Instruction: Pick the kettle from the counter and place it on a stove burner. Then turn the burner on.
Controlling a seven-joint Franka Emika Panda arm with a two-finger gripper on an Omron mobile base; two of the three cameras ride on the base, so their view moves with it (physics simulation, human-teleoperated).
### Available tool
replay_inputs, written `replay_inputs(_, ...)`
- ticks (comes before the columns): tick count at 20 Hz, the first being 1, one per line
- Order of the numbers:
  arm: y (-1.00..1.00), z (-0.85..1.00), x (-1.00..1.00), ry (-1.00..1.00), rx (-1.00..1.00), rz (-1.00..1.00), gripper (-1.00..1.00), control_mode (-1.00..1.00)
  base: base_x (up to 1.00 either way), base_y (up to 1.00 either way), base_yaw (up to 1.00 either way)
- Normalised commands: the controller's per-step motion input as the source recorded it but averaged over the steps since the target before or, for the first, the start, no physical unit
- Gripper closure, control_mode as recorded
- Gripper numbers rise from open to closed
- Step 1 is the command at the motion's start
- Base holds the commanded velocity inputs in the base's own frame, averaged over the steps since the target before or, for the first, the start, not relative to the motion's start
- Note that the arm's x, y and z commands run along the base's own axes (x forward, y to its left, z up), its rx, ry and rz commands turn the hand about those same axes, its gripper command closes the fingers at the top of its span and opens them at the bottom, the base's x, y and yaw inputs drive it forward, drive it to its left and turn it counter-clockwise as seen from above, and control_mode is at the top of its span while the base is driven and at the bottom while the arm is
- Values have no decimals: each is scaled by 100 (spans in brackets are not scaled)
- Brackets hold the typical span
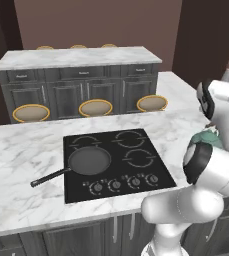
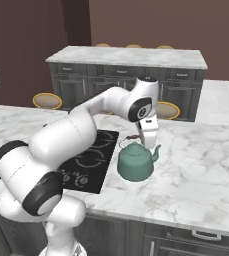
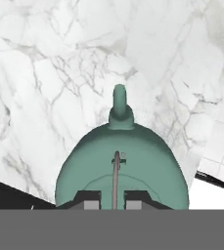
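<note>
One kettle [image 2: 135,162]: teal-green, stood on the white marble counter [image 2: 196,170] just right of the black cooktop [image 1: 117,162] — spout toward the right in the right base view.
Gripper [image 3: 114,199]: directly above the kettle, fingers open around its thin handle [image 3: 116,178].
Frying pan [image 1: 87,161]: on the front-left burner [image 1: 85,142] area, long handle over the counter.
Knobs [image 1: 123,183]: a row along the cooktop's front edge.
Stools [image 1: 95,107]: three, beyond the counter.

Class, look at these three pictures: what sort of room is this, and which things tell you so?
A kitchen, computer-rendered: a black glass cooktop set into a marble counter, a frying pan on one burner, and a green kettle beside it.
</note>
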Motion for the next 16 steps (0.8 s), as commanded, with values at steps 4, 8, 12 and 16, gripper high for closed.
replay_inputs(4,95,18,54,0,0,23,100,-100,0,0,0)
replay_inputs(8,89,8,31,0,0,26,100,-100,0,0,0)
replay_inputs(12,70,2,13,0,0,28,100,-100,0,0,0)
replay_inputs(16,69,0,18,0,-2,29,100,-100,0,0,0)
